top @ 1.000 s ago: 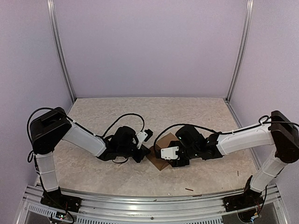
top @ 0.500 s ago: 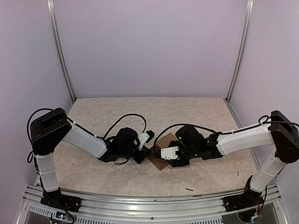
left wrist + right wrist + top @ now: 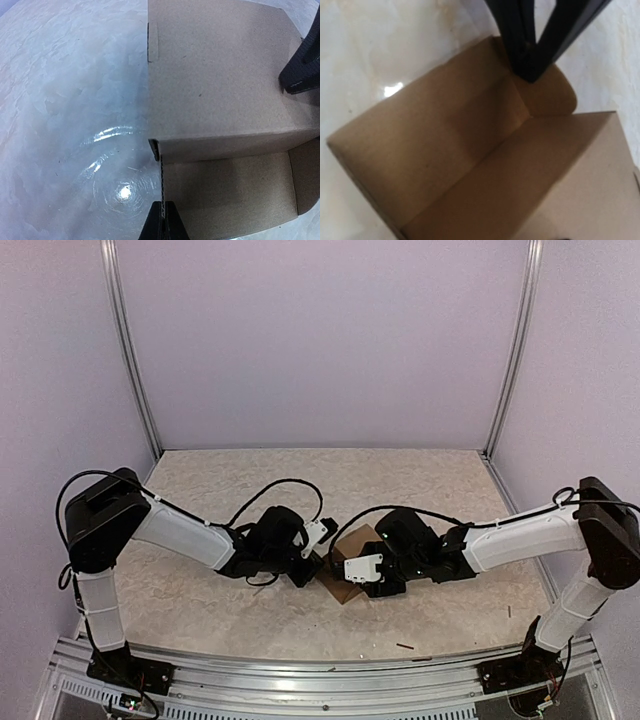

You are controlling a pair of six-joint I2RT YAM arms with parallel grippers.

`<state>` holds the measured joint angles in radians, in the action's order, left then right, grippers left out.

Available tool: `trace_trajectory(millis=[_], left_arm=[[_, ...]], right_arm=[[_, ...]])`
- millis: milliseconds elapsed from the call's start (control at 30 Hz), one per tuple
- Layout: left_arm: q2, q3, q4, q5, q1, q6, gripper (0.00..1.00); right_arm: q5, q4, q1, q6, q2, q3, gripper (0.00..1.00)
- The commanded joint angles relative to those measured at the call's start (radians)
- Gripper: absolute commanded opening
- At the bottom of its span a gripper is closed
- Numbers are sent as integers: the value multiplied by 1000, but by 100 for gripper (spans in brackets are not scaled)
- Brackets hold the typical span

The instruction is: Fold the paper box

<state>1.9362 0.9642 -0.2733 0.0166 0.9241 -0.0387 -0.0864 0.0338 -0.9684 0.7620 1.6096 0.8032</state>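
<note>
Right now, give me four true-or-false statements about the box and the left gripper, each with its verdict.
1. The paper box rests on the table. True.
2. The left gripper stands wide open. False: it is shut, pinching a thin cardboard edge of the box.
3. The box is fully closed up. False: one end is open, with its inside showing.
4. A rounded flap sticks out at the open end. True.
</note>
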Motion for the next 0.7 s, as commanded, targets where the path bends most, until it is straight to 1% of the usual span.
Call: trace_trajectory(millis=[0, 167, 467, 667], left_arm=[[-10, 60, 32, 44, 24, -25, 0], [-4, 104, 106, 47, 23, -35, 0], [14, 156, 173, 88, 23, -35, 0], [33, 214, 254, 115, 24, -40, 0]], right_arm=[[51, 109, -11, -1, 58, -25, 65], [52, 108, -10, 0, 61, -23, 65], [49, 108, -10, -3, 68, -16, 63], [65, 119, -11, 10, 64, -23, 63]])
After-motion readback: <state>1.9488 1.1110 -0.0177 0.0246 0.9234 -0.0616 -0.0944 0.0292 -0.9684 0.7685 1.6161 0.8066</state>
